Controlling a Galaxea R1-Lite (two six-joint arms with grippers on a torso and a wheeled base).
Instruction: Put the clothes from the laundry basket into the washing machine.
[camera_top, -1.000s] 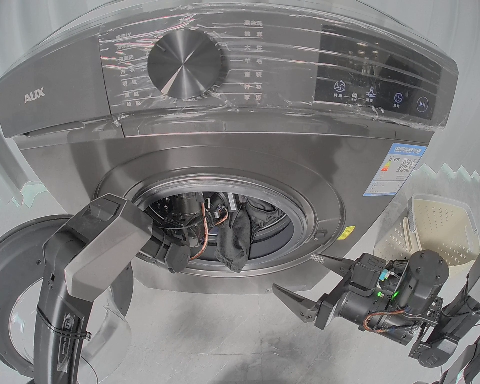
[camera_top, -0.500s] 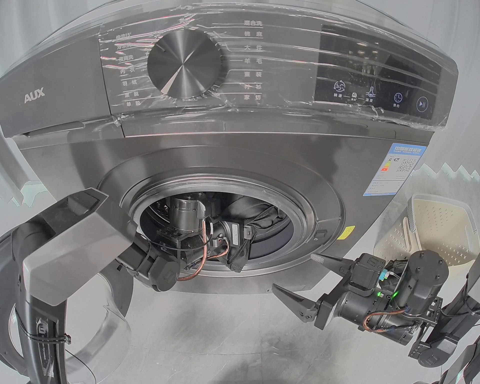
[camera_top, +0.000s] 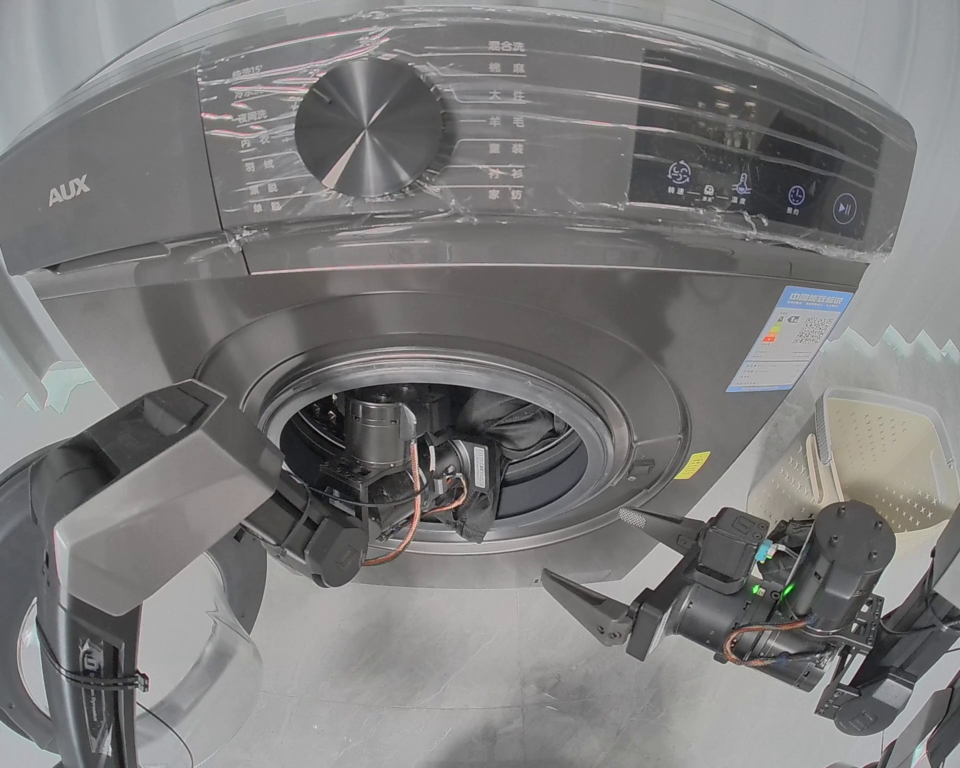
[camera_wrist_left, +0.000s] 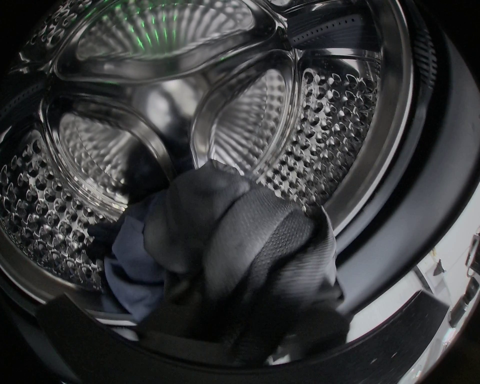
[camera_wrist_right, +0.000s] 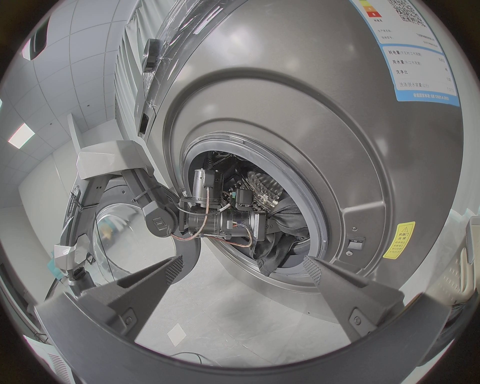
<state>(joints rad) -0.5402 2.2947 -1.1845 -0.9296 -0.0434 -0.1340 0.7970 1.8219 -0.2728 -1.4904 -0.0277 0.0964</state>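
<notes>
Loading step. Left gripper (camera_top: 478, 487) in the washing machine's (camera_top: 600, 330) mouth; we cannot tell its grip. Dark clothes (camera_wrist_left: 240, 240) heaped at the drum's front lip. Right gripper (camera_top: 587, 548) spread, empty. Next, we'd push them deeper.

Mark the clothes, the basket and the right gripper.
clothes (camera_wrist_left: 240, 240), left wrist view, middle of heap.
basket (camera_top: 880, 450), head view, inner wall.
right gripper (camera_top: 587, 547), head view, between fingertips.

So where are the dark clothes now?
In the head view, the dark grey clothes sit inside the round opening of the grey washing machine, towards its right side, part drooping over the front rim.
</notes>
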